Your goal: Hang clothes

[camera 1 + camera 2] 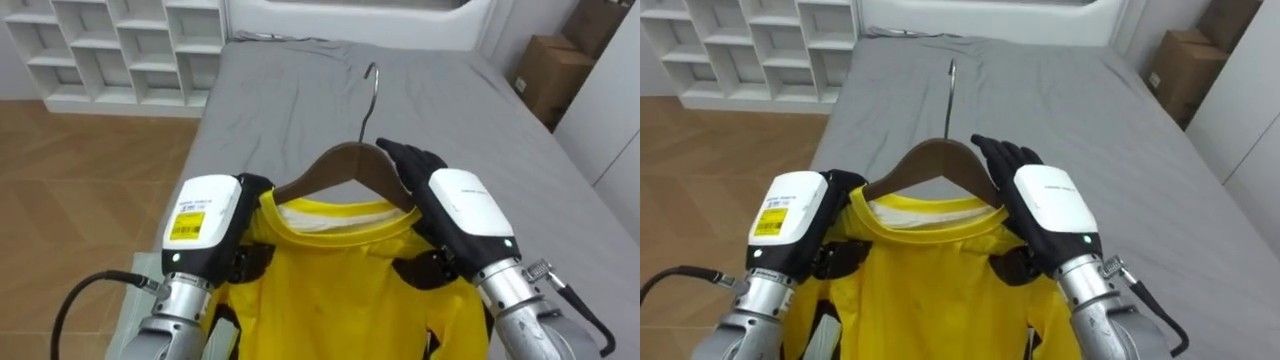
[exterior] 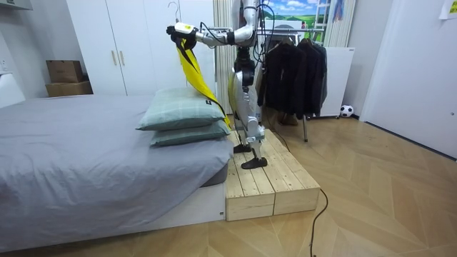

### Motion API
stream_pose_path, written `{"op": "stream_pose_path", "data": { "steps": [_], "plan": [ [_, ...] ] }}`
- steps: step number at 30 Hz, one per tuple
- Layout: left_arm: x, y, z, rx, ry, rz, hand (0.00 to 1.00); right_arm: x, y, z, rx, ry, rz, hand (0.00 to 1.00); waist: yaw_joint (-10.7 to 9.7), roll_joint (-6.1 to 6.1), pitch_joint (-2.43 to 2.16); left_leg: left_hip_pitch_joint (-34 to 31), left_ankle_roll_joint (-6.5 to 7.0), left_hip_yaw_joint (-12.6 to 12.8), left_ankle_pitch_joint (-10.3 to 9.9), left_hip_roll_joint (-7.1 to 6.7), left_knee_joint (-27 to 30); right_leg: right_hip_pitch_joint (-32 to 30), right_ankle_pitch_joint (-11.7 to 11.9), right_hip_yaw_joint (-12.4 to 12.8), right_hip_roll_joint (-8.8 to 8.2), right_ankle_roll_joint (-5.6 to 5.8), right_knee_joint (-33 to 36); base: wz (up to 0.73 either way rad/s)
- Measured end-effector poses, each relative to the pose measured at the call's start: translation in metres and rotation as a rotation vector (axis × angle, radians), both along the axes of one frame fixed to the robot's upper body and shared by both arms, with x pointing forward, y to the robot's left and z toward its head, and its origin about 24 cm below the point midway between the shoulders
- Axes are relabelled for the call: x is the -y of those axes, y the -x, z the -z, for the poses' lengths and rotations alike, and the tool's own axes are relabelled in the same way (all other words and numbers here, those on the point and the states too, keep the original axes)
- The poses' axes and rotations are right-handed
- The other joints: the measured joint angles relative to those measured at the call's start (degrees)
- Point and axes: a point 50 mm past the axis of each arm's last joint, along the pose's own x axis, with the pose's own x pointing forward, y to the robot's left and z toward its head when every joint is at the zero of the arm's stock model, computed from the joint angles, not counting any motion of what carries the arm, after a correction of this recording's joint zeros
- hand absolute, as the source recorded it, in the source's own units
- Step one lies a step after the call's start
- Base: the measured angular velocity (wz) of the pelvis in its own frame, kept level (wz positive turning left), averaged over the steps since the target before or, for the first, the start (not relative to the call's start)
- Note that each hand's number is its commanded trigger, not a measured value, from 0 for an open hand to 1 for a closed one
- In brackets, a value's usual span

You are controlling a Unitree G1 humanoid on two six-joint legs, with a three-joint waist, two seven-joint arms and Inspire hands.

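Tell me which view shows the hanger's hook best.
The left eye view: the hook stands clear against the grey bed, its curl visible above the wooden hanger. The right eye view shows it nearly edge-on, as a straight wire. The room view shows it tiny against the wardrobe.

Nothing can be read. A yellow label (image 1: 189, 221) sits on the white back of the left hand (image 1: 212, 240); its dark print runs in rows too small to make out. Any print on the cardboard boxes (image 1: 552, 75) is too small to tell.
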Motion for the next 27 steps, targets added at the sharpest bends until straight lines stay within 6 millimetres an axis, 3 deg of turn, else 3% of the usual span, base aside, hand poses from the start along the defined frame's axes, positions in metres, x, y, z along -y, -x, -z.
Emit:
{"op": "stream_pose_path", "data": {
  "steps": [5,11,27],
  "plan": [
    [0.001,-0.001,-0.002,-0.014,0.002,0.008,1.00,0.000,0.000,0.000,-0.001,-0.004,0.001,0.00,0.0,0.01,0.00,0.1,0.01,0.1,0.0,-0.20,0.4,0.5,-0.2,0.0,-0.14,0.05,0.0,-0.01],
    [0.003,-0.001,-0.002,-0.020,0.008,0.013,1.00,0.003,-0.001,0.001,-0.005,-0.001,0.010,0.00,0.5,0.51,-0.39,0.2,0.06,-0.2,0.0,-0.33,0.3,0.6,-0.7,0.1,-0.08,-0.36,0.1,0.04],
    [0.005,0.000,-0.018,0.026,-0.004,0.030,1.00,0.011,-0.002,0.005,0.043,-0.018,0.078,0.00,0.8,0.74,-0.53,-0.3,0.05,-0.4,0.0,-0.29,1.3,1.0,-0.7,-0.8,-0.35,-0.50,0.0,0.01]
  ]
}}
